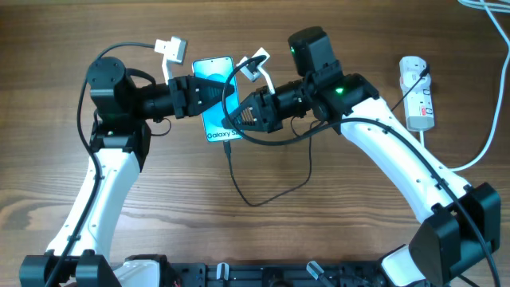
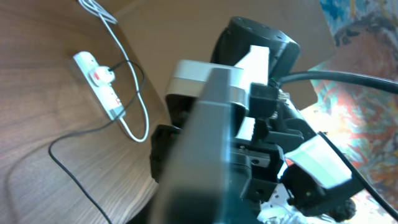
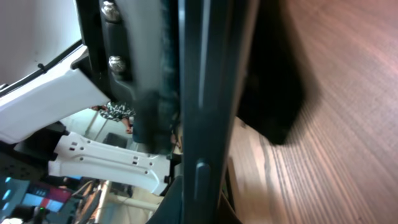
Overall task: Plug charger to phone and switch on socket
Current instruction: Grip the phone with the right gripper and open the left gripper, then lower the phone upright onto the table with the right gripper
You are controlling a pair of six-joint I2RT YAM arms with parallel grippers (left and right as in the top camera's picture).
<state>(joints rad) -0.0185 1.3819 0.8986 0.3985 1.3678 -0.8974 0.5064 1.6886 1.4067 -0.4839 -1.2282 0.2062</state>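
The phone [image 1: 215,76] has a turquoise screen and is held by my right gripper near the table's far middle. My left gripper [image 1: 201,96] is opening on its left side and my right gripper [image 1: 239,113] is shut on its right edge. The phone's dark edge fills the left wrist view [image 2: 205,143] and the right wrist view [image 3: 199,112]. The thin black charger cable [image 1: 255,203] meets the phone's near end, loops over the table and runs right; it also shows in the left wrist view [image 2: 68,168]. The white socket strip [image 1: 417,100] lies at the far right, with a plug in it [image 2: 102,76].
A thicker white lead [image 1: 486,151] curves from the socket toward the right table edge and back corner. The wooden table [image 1: 51,155] runs under both arms. The arm bases stand at the front edge.
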